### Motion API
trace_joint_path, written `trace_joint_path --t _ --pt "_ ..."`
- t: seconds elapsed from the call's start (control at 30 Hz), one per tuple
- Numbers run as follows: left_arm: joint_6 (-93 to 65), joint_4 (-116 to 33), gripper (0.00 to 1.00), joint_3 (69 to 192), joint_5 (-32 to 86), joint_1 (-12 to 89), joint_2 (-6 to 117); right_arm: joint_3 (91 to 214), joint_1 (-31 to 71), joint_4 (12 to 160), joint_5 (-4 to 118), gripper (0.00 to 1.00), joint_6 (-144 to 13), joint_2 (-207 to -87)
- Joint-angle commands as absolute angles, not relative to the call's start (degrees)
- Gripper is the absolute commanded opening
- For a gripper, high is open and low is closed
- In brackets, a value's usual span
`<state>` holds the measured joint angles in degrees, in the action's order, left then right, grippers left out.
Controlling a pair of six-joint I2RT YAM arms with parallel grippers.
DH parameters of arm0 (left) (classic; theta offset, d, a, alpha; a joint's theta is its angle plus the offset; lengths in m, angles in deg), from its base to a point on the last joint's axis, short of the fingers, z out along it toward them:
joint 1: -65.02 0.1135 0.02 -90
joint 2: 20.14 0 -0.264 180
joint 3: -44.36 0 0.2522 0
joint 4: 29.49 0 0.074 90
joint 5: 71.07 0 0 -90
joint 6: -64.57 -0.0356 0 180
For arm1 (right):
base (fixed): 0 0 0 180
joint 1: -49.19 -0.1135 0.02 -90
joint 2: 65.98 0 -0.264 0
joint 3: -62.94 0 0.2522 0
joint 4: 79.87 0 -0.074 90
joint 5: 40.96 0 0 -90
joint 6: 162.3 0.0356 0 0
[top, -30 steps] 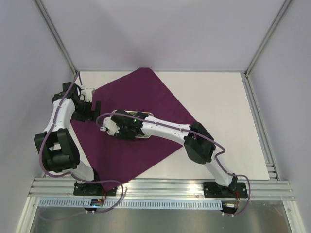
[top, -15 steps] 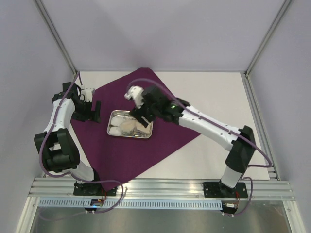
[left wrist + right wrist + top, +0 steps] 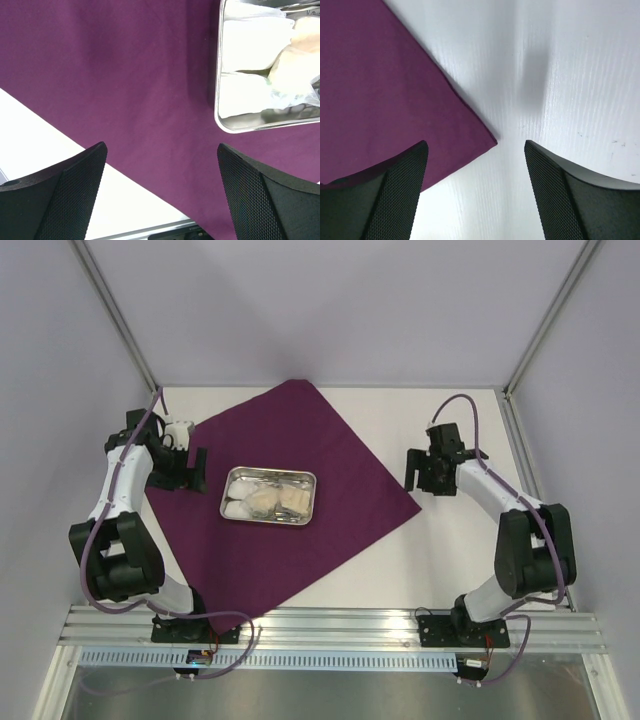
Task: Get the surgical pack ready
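Dark-purple cloth (image 3: 330,455) lies as a diamond on the white table (image 3: 460,550). Its left corner reaches the table's left edge; bare white surface stays open to the right and at the near side. The steel tray (image 3: 270,471) sits left of the cloth's centre, holding white gauze pads (image 3: 240,506) and tan packets (image 3: 276,502).

Left gripper (image 3: 196,470), jaws wide and empty, hangs over the cloth just beside the tray's left rim. Right gripper (image 3: 418,472), jaws wide and empty, hangs above the cloth's right corner (image 3: 487,140).

Half a second earlier the right arm reached over the tray's far-right corner; it now stands folded back, well clear. The left arm, tray and cloth are unchanged.
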<state>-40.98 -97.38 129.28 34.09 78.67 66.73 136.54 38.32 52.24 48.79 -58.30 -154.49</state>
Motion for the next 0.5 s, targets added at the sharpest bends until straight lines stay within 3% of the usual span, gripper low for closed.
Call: trace_joint_path --t 0.0,0.2,0.47 --pt "-40.81 -98.0 1.0 128.7 35.28 79.17 64.5 135.5 39.0 59.47 53.17 0.8 -55.78 -157.99" --pt "-40.45 -98.09 1.0 128.35 35.45 79.08 64.06 132.62 39.0 60.17 53.52 0.75 -54.9 -162.31" --pt "-40.54 -97.92 1.0 128.87 37.03 79.17 64.5 126.71 38.91 57.27 51.67 0.72 -55.07 -156.95"
